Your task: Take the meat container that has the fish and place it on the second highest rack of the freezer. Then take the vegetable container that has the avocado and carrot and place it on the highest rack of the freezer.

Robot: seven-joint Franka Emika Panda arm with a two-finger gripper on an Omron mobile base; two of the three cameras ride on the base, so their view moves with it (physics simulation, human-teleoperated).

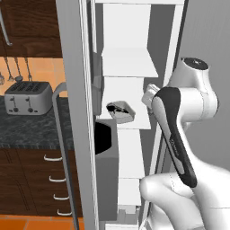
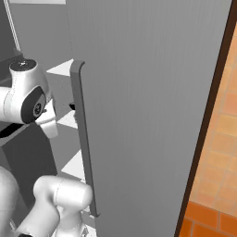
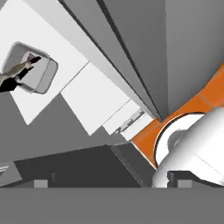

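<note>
The meat container (image 1: 121, 111) holding the small dark fish (image 1: 117, 108) rests on a white rack of the freezer (image 1: 130, 63), with one more rack visible above it. In the hand view the same container (image 3: 30, 72) and fish (image 3: 17, 70) lie at the upper left, well away from my gripper (image 3: 111, 183). Its fingertips (image 3: 41, 183) stand far apart with nothing between them. My wrist (image 1: 152, 95) hovers just right of the container, outside the compartment. The vegetable container, avocado and carrot are out of view.
The open freezer door (image 1: 76, 117) with its handle (image 1: 60, 143) stands left of the compartment. The closed fridge door (image 2: 148, 111) is on the right. A toaster (image 1: 28, 97) sits on the dark counter (image 1: 31, 130). Orange floor tiles (image 3: 192, 109) lie below.
</note>
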